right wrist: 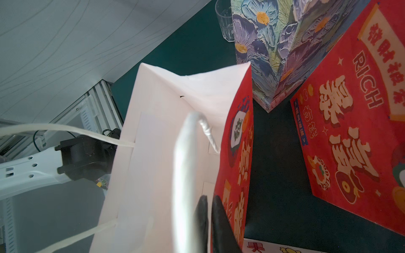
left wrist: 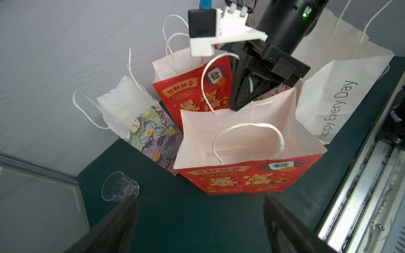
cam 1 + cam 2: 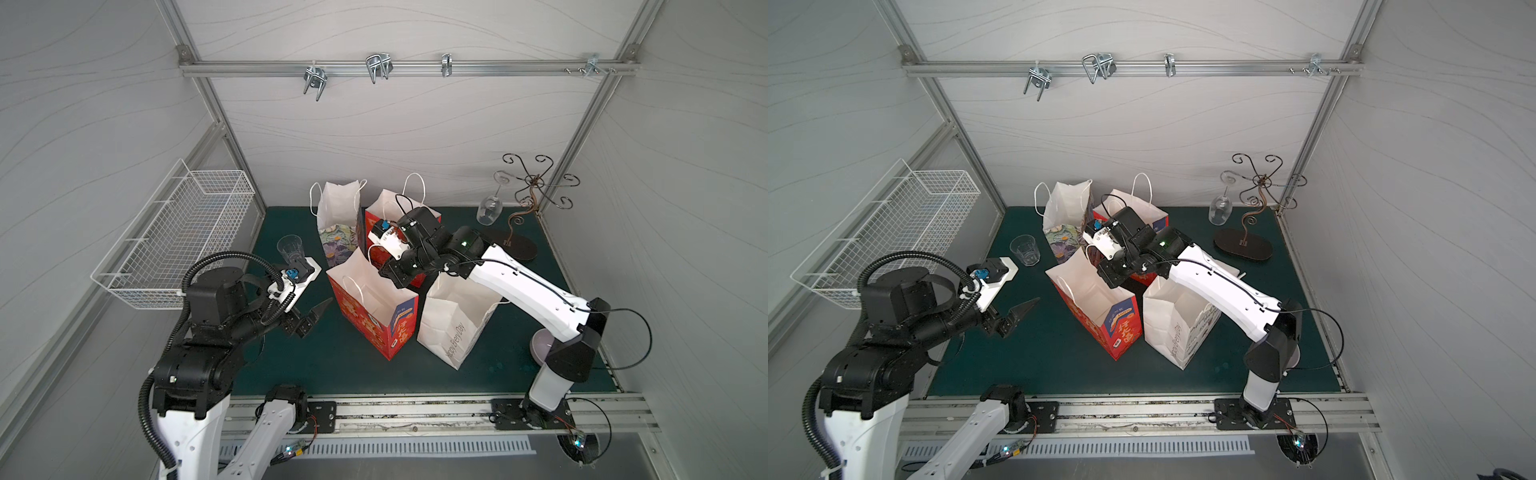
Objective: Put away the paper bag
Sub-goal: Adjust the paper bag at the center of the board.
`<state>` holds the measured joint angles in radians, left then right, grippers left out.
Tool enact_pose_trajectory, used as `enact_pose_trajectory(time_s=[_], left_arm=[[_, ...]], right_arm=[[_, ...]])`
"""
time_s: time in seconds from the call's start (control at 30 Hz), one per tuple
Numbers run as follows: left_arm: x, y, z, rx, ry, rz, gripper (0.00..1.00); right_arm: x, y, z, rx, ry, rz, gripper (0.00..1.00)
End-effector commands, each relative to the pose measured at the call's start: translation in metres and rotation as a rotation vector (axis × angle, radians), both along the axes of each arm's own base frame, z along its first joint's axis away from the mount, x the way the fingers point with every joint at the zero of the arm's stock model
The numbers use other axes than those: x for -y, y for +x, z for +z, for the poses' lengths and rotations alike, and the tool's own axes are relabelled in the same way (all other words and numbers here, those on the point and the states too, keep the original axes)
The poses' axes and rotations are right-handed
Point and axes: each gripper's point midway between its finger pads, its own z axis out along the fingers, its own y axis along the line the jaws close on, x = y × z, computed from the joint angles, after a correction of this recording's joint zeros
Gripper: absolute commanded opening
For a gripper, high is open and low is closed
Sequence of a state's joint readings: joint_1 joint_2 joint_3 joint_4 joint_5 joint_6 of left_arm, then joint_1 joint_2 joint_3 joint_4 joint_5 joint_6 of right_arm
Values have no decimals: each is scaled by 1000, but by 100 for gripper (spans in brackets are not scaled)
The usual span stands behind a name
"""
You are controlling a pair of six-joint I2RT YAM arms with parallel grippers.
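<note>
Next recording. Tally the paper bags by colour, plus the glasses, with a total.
Red bags: 2
Floral bag: 1
White bag: 1
Tumbler: 1
Wine glass: 1
Total: 6

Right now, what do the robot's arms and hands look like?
Both arms have white shells and black joints. The left arm carries a ribbed black hose; the right arm a thin black cable and a green light. The left hand and right hand are black, with pointed fingers and a white camera bracket.
</note>
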<state>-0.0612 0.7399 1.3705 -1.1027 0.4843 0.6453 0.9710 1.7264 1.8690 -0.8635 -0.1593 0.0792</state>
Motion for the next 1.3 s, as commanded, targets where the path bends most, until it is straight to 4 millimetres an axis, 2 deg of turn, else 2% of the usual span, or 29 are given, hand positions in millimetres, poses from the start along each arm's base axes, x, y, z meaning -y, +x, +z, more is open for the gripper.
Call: enact_pose_trajectory(time_s=[0.0, 0.17, 0.23, 0.3, 0.37, 0.47, 0.63, 0.7, 0.8, 0.9, 1.0, 1.1, 1.27], left_arm=[[3, -5, -4, -12, 16, -34, 91], [3, -3, 2, -28, -27, -9, 92], [3, -3, 3, -48, -48, 6, 92], [2, -4, 1, -81, -55, 25, 91], [-3, -4, -3, -100, -46, 59, 90], [-16, 4, -4, -109, -57, 167, 88], [-50, 31, 5, -43, -263, 500, 86], [-66, 36, 5, -5, -381, 631, 86], [-91, 41, -6, 2, -558, 840, 87], [-116, 40, -30, -51, -713, 1076, 85], [-117, 43, -52, -116, -787, 1147, 86], [-127, 43, -76, -158, -854, 1271, 86], [-129, 48, -106, -230, -923, 1368, 87]], right_arm=[[-2, 3, 7, 14, 16, 9, 10], [0, 2, 5, 14, 11, 2, 10], [0, 3, 3, 14, 5, -3, 13], [2, 5, 5, 22, 4, -13, 27], [4, 5, 12, 21, 9, -28, 45], [13, 3, 34, 26, 22, -62, 64], [42, 0, 69, 109, 45, -147, 76], [50, -9, 82, 156, 69, -148, 78], [48, -39, 97, 236, 115, -62, 82], [35, -73, 84, 295, 103, 58, 87], [28, -91, 59, 322, 36, 118, 88], [27, -97, 43, 334, -15, 123, 88], [27, -91, 18, 313, -95, 90, 90]])
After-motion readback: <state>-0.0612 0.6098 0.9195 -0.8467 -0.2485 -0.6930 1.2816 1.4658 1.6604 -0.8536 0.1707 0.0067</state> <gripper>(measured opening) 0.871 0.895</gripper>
